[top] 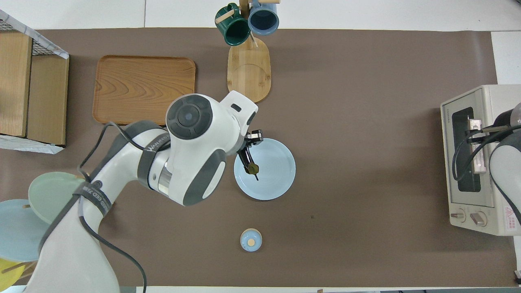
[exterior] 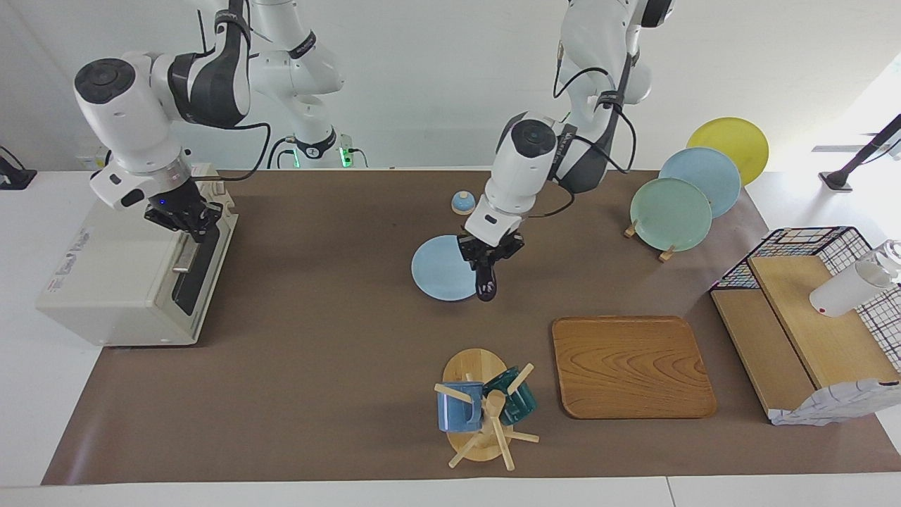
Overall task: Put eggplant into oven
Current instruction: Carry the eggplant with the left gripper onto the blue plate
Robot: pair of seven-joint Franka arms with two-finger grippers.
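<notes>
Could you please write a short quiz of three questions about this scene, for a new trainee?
1. True or false: the eggplant lies inside the oven.
2. Which gripper is at the oven's silver handle: A) left gripper, B) right gripper?
3. Fill in: the eggplant hangs over the light blue ____.

Key:
1. False; the left gripper holds it.
2. B.
3. plate.
</notes>
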